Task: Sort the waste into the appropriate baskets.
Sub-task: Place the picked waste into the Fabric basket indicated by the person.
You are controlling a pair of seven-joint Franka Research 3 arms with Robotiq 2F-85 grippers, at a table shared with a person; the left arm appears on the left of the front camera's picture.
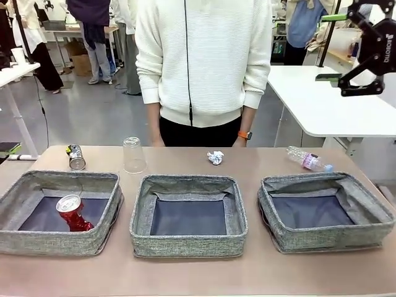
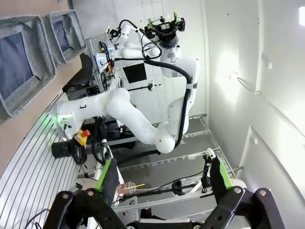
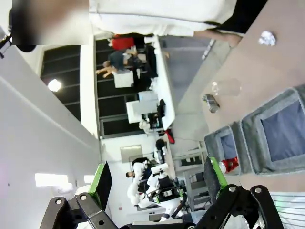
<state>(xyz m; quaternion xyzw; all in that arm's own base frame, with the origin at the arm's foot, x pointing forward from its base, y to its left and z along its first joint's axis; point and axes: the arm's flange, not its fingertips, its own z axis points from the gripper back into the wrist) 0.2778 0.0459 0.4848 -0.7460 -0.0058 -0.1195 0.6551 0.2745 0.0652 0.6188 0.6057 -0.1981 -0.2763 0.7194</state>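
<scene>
Three grey woven baskets stand in a row: left (image 1: pixel 55 243), middle (image 1: pixel 185 244), right (image 1: pixel 328 240). A crushed red can (image 1: pixel 73 212) lies in the left basket. Behind the baskets, on the table, lie a silver-dark can (image 1: pixel 75 157), an upturned clear cup (image 1: pixel 133 155), a white paper ball (image 1: pixel 215 158) and a clear bottle (image 1: pixel 309 160) with a pink label. My right gripper (image 1: pixel 331 47) hangs open high at the upper right, far above the bottle. In the left wrist view my left gripper (image 2: pixel 162 174) is open and holds nothing. The right wrist view shows my right gripper (image 3: pixel 158 179) with nothing between its fingers, along with the paper ball (image 3: pixel 268 38), cup (image 3: pixel 226 87) and red can (image 3: pixel 228 165).
A person in a white sweater (image 1: pixel 204 62) stands at the far edge of the table, hands down. A white table (image 1: pixel 334 105) stands behind at the right. The left wrist view looks away from the table at the right arm (image 2: pixel 143 119) and a wall.
</scene>
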